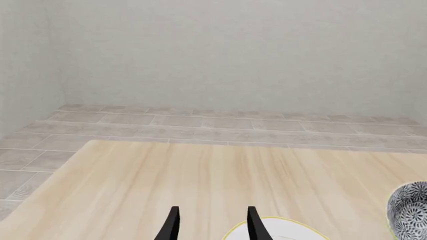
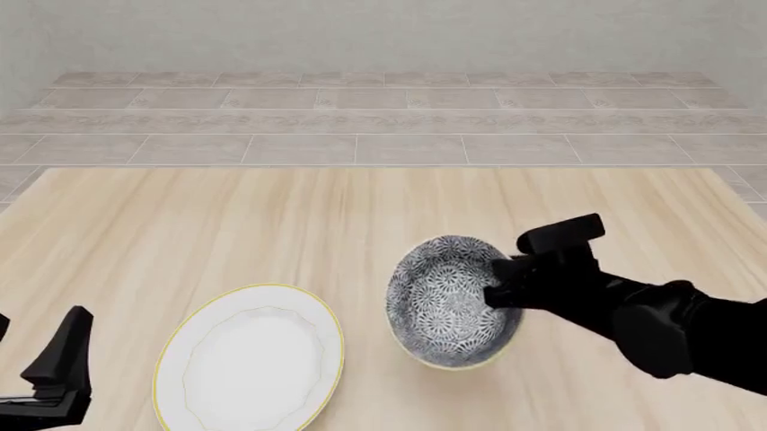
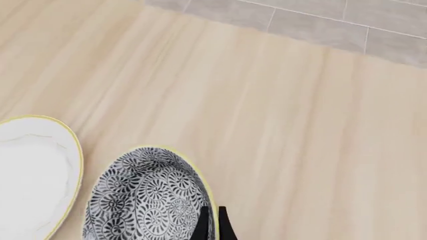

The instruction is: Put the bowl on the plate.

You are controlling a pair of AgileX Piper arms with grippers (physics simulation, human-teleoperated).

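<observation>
The bowl (image 2: 450, 301), dark grey-blue with a white floral pattern, is tilted so its inside faces the camera, just right of the plate (image 2: 251, 359). My right gripper (image 2: 498, 283) is shut on the bowl's right rim. In the right wrist view its thin fingers (image 3: 212, 222) pinch the yellowish rim of the bowl (image 3: 143, 200), with the white plate (image 3: 33, 170) beside it. My left gripper (image 2: 54, 368) stands open at the table's near left corner. Its fingertips (image 1: 213, 225) are apart, close to the plate (image 1: 287, 231), and the bowl (image 1: 410, 210) shows at that frame's edge.
The light wooden table (image 2: 240, 224) carries only the plate and bowl. A grey tiled floor (image 2: 383, 126) and a pale wall lie beyond its far edge.
</observation>
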